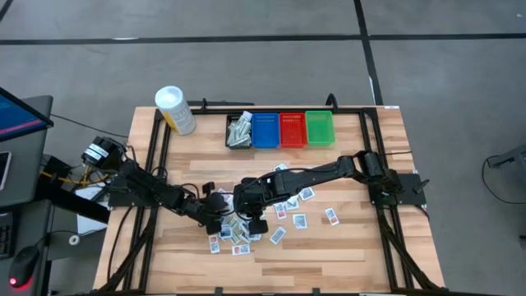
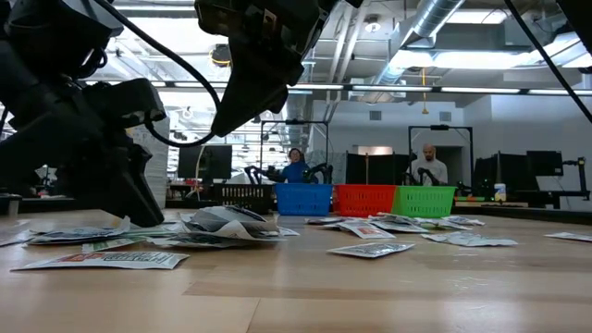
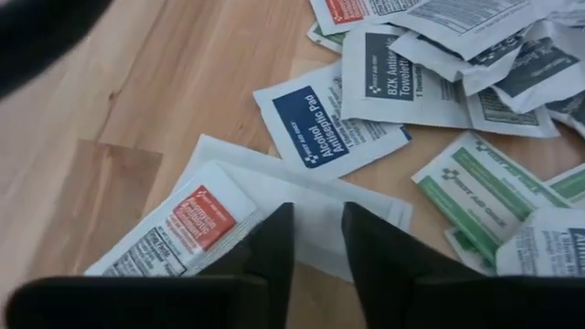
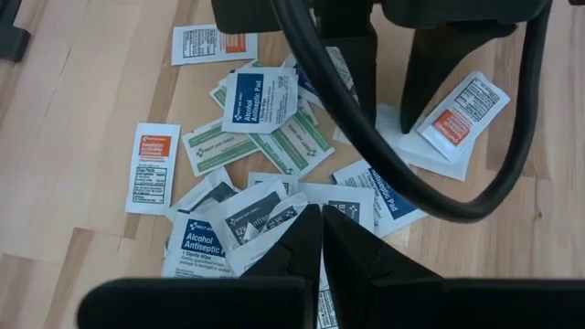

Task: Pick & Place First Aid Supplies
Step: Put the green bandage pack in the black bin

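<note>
The first aid packets (image 1: 283, 205) are being shown scattered over the middle of the bench (image 1: 345, 247), with the thickest cluster lying toward the front edge, well apart from the row of bins at the back edge. In that row a black bin (image 1: 239, 131) is being seen with a few packets inside, beside a blue bin (image 1: 265, 130), a red bin (image 1: 292, 129) and a green bin (image 1: 319, 128). A white tub (image 1: 176, 110) is standing near the back left corner.

The left gripper (image 3: 317, 239) is being held low over the cluster, its fingers (image 3: 274, 247) standing slightly apart astride the edge of a plain white packet; whether that packet is being pinched cannot be told. The right gripper (image 4: 320, 239) is being held well above the same cluster, its fingers pressed together with nothing between them.
</note>
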